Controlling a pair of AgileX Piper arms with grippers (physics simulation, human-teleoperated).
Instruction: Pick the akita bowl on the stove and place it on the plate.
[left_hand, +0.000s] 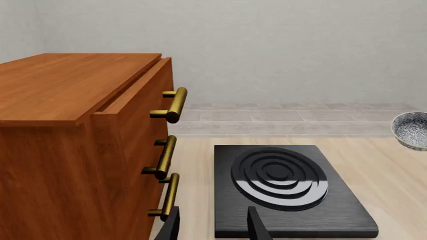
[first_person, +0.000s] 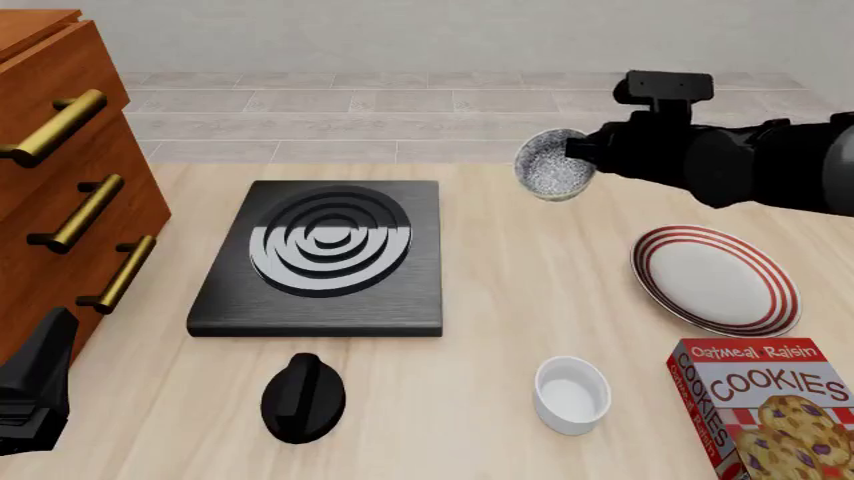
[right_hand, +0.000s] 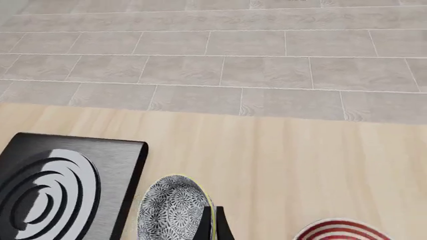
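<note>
My right gripper (first_person: 575, 152) is shut on the rim of the akita bowl (first_person: 553, 165), a small speckled bowl held tilted in the air. The bowl hangs between the stove (first_person: 324, 256) and the plate (first_person: 717, 278), above the table and apart from both. The right wrist view shows the bowl (right_hand: 173, 210) pinched on edge, with the stove (right_hand: 57, 187) on one side and the plate's red rim (right_hand: 340, 229) on the other. The stove top carries nothing. My left gripper (left_hand: 213, 229) stands open near the stove's front edge, holding nothing; the bowl (left_hand: 412, 130) shows far off.
A wooden drawer cabinet (first_person: 54, 170) with brass handles stands at the left, its top drawer slightly out. A black round knob (first_person: 303, 397), a white ramekin (first_person: 571, 393) and a cookie box (first_person: 767, 410) lie along the table's near side.
</note>
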